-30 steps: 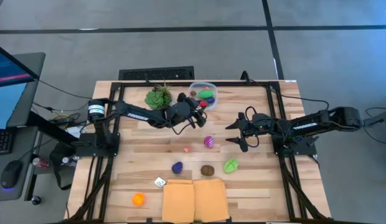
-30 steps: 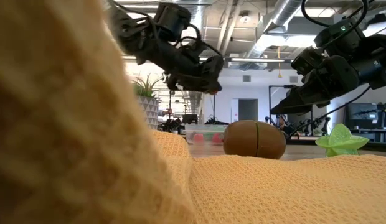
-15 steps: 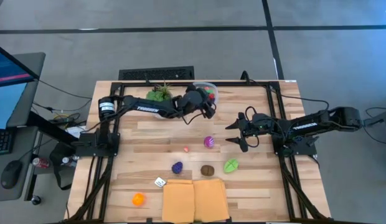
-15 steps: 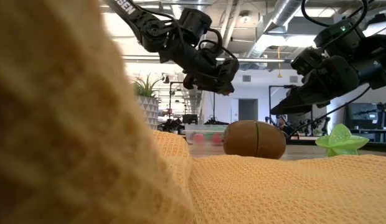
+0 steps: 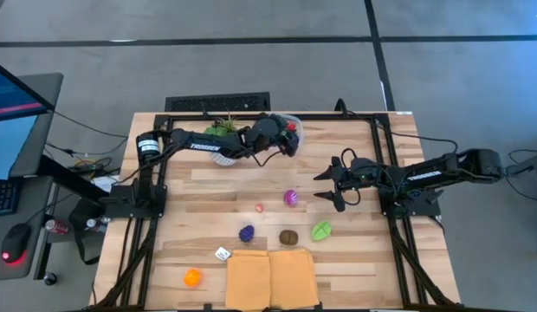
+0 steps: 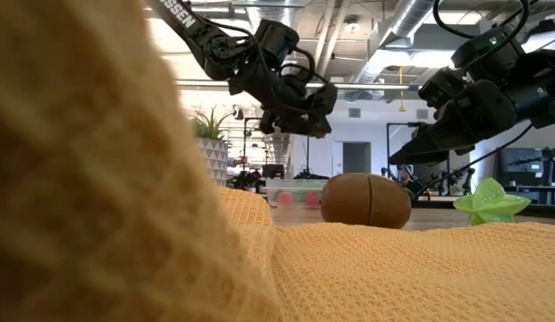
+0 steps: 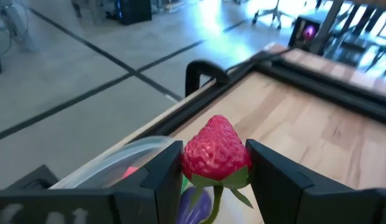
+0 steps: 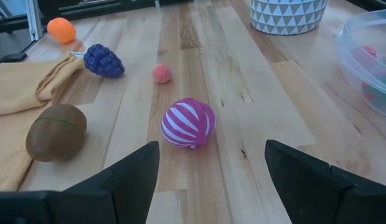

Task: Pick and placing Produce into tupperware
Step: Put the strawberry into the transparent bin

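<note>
1 strawberry is held clamped in the left tool, poised directly above the tupperware; the right tool is kept open, empty.

Robotics lab: exposed ceiling ducts, more robot rigs behind.

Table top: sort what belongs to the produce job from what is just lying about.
Job:
strawberry in left hand
tupperware
striped pink ball
purple grapes
kiwi
green piece
orange

Lying about:
potted plant
yellow cloth
</note>
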